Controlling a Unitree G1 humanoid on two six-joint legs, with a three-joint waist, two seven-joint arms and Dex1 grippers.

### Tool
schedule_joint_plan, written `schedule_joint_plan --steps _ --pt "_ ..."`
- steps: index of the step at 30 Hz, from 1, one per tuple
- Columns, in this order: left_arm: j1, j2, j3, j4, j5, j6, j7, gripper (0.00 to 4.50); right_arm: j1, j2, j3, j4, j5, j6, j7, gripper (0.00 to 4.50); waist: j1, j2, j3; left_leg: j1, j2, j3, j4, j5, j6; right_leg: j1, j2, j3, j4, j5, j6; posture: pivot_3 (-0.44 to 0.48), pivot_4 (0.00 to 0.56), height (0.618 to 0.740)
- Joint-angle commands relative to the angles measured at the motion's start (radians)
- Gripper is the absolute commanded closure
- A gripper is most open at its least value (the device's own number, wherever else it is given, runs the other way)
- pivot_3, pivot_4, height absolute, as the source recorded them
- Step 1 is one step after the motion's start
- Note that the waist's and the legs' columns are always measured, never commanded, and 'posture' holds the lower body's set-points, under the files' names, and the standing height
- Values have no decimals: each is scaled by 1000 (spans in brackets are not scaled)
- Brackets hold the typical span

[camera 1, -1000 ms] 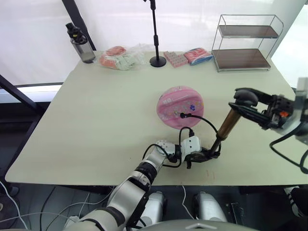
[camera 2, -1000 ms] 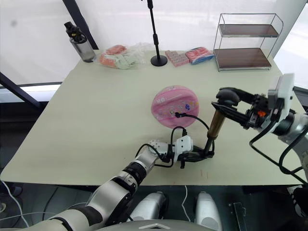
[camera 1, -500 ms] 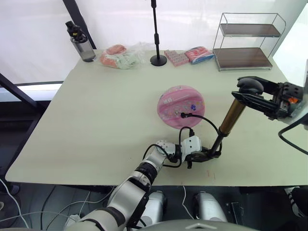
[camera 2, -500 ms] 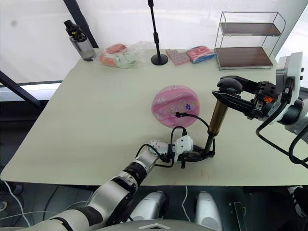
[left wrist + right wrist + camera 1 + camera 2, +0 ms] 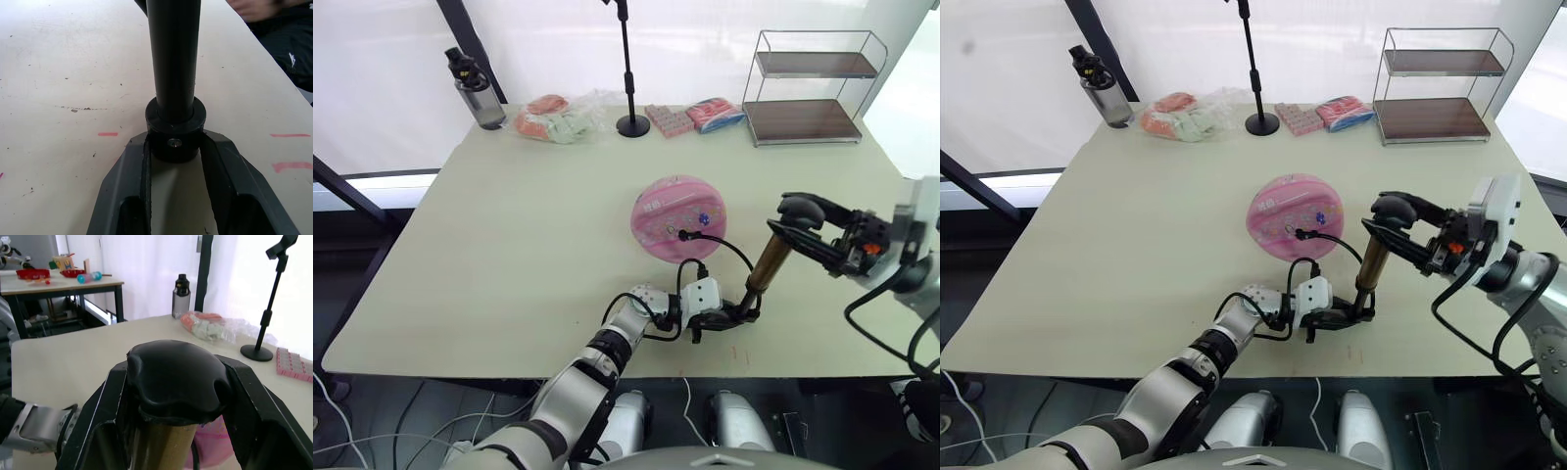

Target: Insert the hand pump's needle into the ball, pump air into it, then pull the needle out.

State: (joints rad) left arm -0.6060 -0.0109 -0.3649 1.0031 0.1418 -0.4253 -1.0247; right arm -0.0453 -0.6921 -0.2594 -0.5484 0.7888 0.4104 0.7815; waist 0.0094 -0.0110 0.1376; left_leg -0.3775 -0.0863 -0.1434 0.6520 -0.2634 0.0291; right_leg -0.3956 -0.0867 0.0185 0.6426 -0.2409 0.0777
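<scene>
The pink ball [image 5: 679, 216] lies mid-table. A black fitting [image 5: 685, 234] sits at its valve, so the needle's pin is hidden inside; the thin black hose [image 5: 736, 253] loops from there down to the hand pump's base. The hand pump [image 5: 769, 262] stands tilted near the table's front edge, its gold barrel rising to a black knob [image 5: 800, 208]. My left gripper [image 5: 747, 311] is shut on the pump's black bottom cap [image 5: 175, 139]. My right gripper [image 5: 802, 211] is shut on the knob [image 5: 176, 382], one finger on each side.
Along the far edge stand a water bottle [image 5: 472, 88], bagged snacks [image 5: 558, 117], a microphone stand [image 5: 631, 122], a pink pack [image 5: 670, 119] and a wire shelf [image 5: 808, 88]. Red marks [image 5: 107, 133] dot the table near the front edge.
The right gripper raised the knob, drawing the pump longer, then pushed it down and toward the ball; the knob now sits lower. The left gripper and ball stayed put.
</scene>
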Motion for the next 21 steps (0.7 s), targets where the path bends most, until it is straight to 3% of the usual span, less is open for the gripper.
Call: schedule_joint_plan --steps 1,11,21 --pt "42 16 -25 56 31 26 -12 3405 58 24 75 44 -87 -46 40 2502 -1 0 0 0 0 0 0 0 0 0 0 0 0 0 0 0 150 740" --pt "41 12 -24 55 30 28 -8 3405 136 126 199 197 -271 -232 78 2502 -2 -2 -3 1 0 0 0 0 0 1 1 0 0 0 0 0 150 740" --pt "41 16 -22 52 30 29 -6 3405 139 140 198 199 -273 -240 75 2502 -3 -2 -4 2 0 0 0 0 0 1 1 0 0 0 0 0 150 740"
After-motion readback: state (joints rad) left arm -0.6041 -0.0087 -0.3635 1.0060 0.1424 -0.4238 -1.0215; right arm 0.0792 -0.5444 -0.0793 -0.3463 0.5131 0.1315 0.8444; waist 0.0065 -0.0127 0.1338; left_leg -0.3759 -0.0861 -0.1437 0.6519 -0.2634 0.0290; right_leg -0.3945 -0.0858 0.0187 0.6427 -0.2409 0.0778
